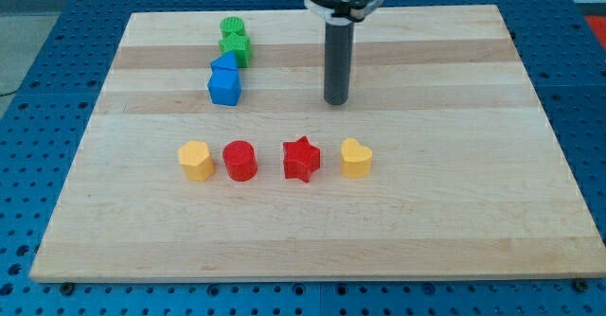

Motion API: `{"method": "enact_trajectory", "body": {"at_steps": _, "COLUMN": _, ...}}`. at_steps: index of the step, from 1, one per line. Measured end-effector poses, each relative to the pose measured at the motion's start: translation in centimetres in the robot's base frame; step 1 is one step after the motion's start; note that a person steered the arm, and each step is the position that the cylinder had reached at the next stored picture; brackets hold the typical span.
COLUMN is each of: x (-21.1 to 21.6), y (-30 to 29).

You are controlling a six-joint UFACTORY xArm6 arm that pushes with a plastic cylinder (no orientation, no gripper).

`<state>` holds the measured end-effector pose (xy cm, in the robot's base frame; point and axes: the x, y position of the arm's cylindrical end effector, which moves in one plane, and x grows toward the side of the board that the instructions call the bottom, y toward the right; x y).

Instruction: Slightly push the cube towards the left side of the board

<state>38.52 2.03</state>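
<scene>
A blue cube sits on the wooden board at the upper left, with a blue triangular block touching it just above. My tip stands to the right of the blue cube, apart from it by a wide gap, at about the same height in the view. Nothing lies between the tip and the cube.
A green star block and a green cylinder sit above the blue pair. A row runs across the middle: yellow hexagon block, red cylinder, red star, yellow heart block.
</scene>
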Motion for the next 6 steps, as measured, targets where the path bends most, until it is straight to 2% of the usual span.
{"method": "enact_trajectory", "body": {"at_steps": 3, "x": -0.1, "y": -10.7}}
{"method": "enact_trajectory", "body": {"at_steps": 5, "x": -2.7, "y": -14.4}}
{"method": "enact_trajectory", "body": {"at_steps": 6, "x": -2.2, "y": -15.7}}
